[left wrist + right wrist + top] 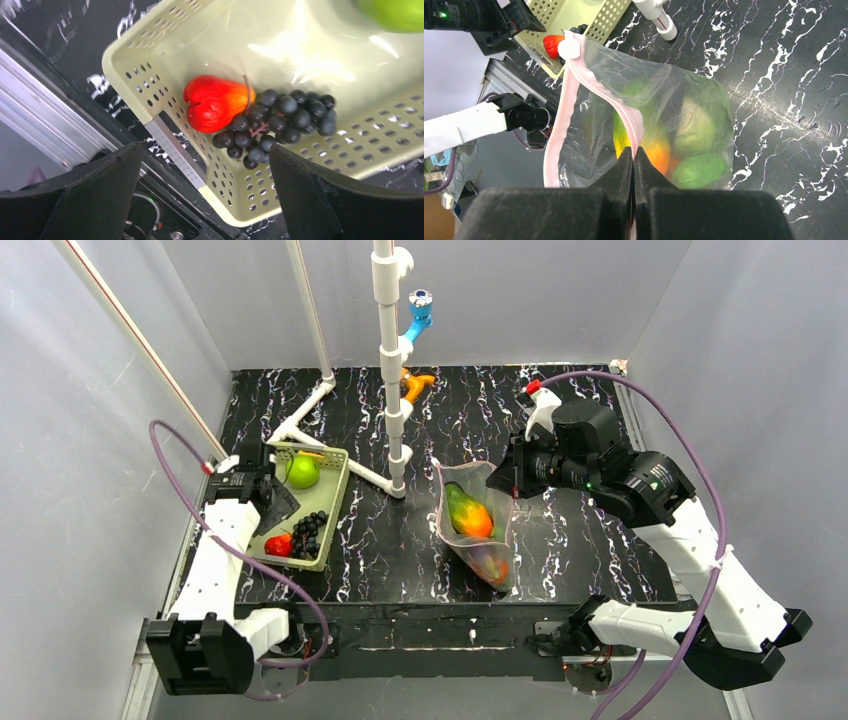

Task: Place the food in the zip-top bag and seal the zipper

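The clear zip-top bag (468, 502) lies mid-table with its mouth open. Inside are a red-orange-green mango (656, 152) and green fruits (696, 127). My right gripper (634, 152) is shut on one side of the pink zipper (599, 92); the other pink strip (556, 135) hangs apart from it. My left gripper (207, 200) stands open above the near corner of the pale green basket (320, 45), with nothing between its fingers. In that basket lie a red fruit (215, 102), a dark grape bunch (277, 125) and a green round fruit (302, 471).
A white pipe frame (392, 370) rises behind the bag and the basket (336, 502), with blue and orange fittings on it. The table's metal edge rail (45, 105) runs just beside the basket. A white slider (569, 48) sits at the zipper's far end.
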You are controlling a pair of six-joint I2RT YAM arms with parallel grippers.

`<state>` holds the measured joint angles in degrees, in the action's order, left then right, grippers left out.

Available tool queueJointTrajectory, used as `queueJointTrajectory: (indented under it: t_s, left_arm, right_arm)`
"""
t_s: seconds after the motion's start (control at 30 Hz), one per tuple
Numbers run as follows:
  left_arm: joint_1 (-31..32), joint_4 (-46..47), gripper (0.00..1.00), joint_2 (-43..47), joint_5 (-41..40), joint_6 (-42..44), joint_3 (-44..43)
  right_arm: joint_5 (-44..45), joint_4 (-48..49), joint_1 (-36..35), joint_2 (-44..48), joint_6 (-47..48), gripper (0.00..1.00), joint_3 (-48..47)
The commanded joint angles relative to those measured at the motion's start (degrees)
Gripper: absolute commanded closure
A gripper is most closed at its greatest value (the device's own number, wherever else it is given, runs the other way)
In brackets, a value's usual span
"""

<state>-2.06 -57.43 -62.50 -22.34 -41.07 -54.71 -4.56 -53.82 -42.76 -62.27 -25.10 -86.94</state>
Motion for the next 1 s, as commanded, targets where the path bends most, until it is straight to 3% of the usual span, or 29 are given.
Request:
queueJointTrajectory:
  t_s: [0.0, 0.27, 0.47, 0.6, 0.87, 0.97]
  left_arm:
    - [-5.1, 1.9, 0.02, 0.3, 6.8, -7.1, 3.6]
    - [-8.0, 7.2, 0.02, -4.8, 11.5, -8.8, 5.9]
    - [-8.3, 6.0, 0.02, -6.7, 8.9, -12.4, 6.1]
    - [-11.6, 5.7, 0.02, -9.9, 11.6, -15.7, 6.7]
    - [-13.0, 12.6, 0.02, -14.9, 15.5, -17.2, 10.6]
    - [-13.0, 13.5, 0.07, -16.7, 14.7, -15.4, 10.9]
  right_arm:
    - [-0.4, 3.7, 0.1, 1.9, 0.4, 0.99, -1.5]
    - [0.1, 3.7, 0.0, 1.8, 1.1, 0.99, -1.4]
    - [1.1, 4.5, 0.0, 2.3, 1.5, 0.99, -0.4]
    - [1.2, 4.6, 0.0, 2.2, 1.6, 0.99, -0.3]
    - [1.3, 4.4, 0.0, 2.2, 2.0, 0.99, -0.2]
    - [1.3, 4.3, 0.0, 2.3, 2.0, 0.99, -0.3]
